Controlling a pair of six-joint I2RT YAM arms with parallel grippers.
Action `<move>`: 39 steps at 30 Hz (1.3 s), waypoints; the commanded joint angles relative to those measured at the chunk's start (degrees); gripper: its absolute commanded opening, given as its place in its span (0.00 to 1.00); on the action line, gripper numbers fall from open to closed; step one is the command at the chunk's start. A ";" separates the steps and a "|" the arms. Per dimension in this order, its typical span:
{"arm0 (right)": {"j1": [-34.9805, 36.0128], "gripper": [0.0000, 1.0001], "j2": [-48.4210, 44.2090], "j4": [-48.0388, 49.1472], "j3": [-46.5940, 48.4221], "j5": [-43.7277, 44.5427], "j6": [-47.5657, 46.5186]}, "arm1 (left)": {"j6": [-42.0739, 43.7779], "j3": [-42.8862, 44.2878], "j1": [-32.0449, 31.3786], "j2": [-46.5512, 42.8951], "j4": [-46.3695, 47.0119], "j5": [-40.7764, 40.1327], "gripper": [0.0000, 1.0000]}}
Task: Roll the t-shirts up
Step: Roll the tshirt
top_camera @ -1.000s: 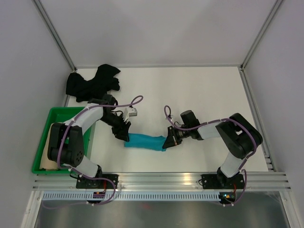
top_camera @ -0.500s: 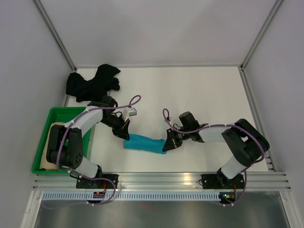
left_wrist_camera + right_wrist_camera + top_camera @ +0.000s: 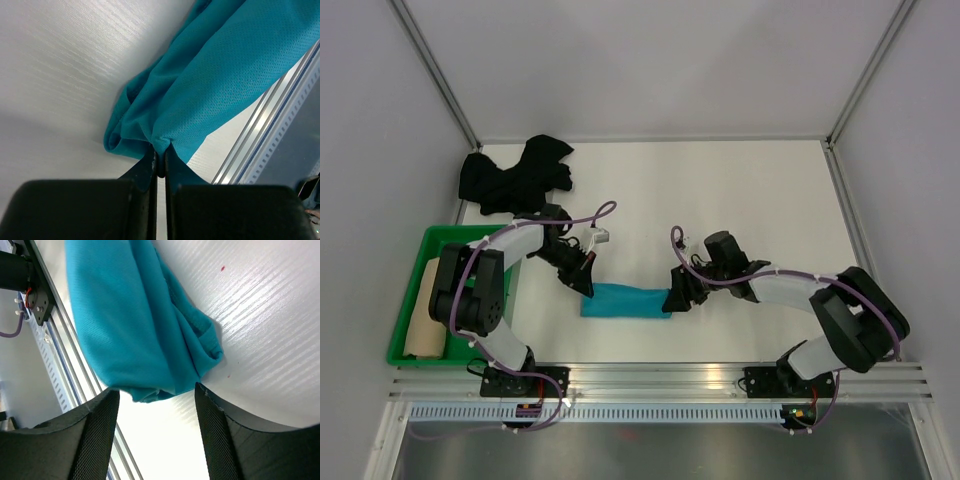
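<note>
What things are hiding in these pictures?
- Top view: the left end effector covers the left end of the soft teal fabric t-shirt; the right end effector covers its other end.
- Top view: the left arm hides part of the green plastic tray and tan rolled fabric cylinder.
- Top view: the crumpled black fabric t-shirt is too dark to show its folds.
- Both wrist views: picture edges cut the teal t-shirt off.

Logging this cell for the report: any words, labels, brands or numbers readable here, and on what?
None can be read. The teal t-shirt, black t-shirt, green tray and table are all plain; anything printed on the arm bases is too small to read.
</note>
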 commanded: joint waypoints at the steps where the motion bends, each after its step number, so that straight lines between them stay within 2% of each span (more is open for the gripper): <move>1: 0.52 0.68 -6.07 6.68 -2.97 2.56 -0.90 | -2.05 1.71 0.28 0.36 2.08 -0.46 0.02; 4: 0.52 0.71 -8.80 9.40 -4.47 6.24 -0.64 | -2.05 1.88 0.28 0.27 2.08 -0.46 0.02; 7: 0.70 0.71 -7.93 13.26 -4.47 6.17 1.63 | -2.05 1.97 0.28 0.27 2.08 -0.46 0.02; 9: 1.40 0.70 -5.57 15.38 -4.38 5.29 3.40 | -2.14 1.88 0.28 0.27 2.08 -0.54 0.02; 11: 1.84 0.62 -3.89 18.89 -4.81 3.89 6.47 | -2.14 1.88 0.28 0.10 2.08 -0.63 0.02; 12: 1.84 0.57 -2.75 20.47 -5.08 3.80 7.70 | -2.14 1.71 0.28 -0.08 2.08 -0.89 0.02; 13: 1.84 0.41 -2.39 23.01 -5.60 4.06 10.15 | -2.14 1.62 0.28 -0.25 2.08 -1.16 0.02; 15: 1.58 0.22 -1.87 23.21 -5.87 6.24 12.36 | -2.14 1.27 0.28 -0.60 1.99 -1.68 0.02; 16: 1.14 0.08 -1.69 23.91 -6.22 6.34 13.68 | -1.70 1.09 0.28 -1.04 1.91 -1.86 0.02; 18: -1.49 0.00 -0.55 26.27 -8.15 5.47 18.95 | -1.44 0.83 0.36 -1.13 1.91 -2.12 0.02; 22: -6.06 0.00 4.45 25.85 -8.69 4.41 22.39 | -2.75 2.40 0.80 1.05 1.91 -2.91 0.02; 27: -7.30 0.00 10.97 28.56 -8.24 2.65 26.69 | -2.14 3.38 1.86 3.43 2.08 -3.44 0.03; 31: -7.83 0.00 10.79 22.08 -6.67 6.51 23.02 | -1.87 3.81 2.12 5.10 2.26 -4.85 0.04; 39: -7.83 0.00 10.97 15.05 -3.59 8.98 19.84 | -4.51 3.73 2.47 4.58 4.63 -8.10 0.13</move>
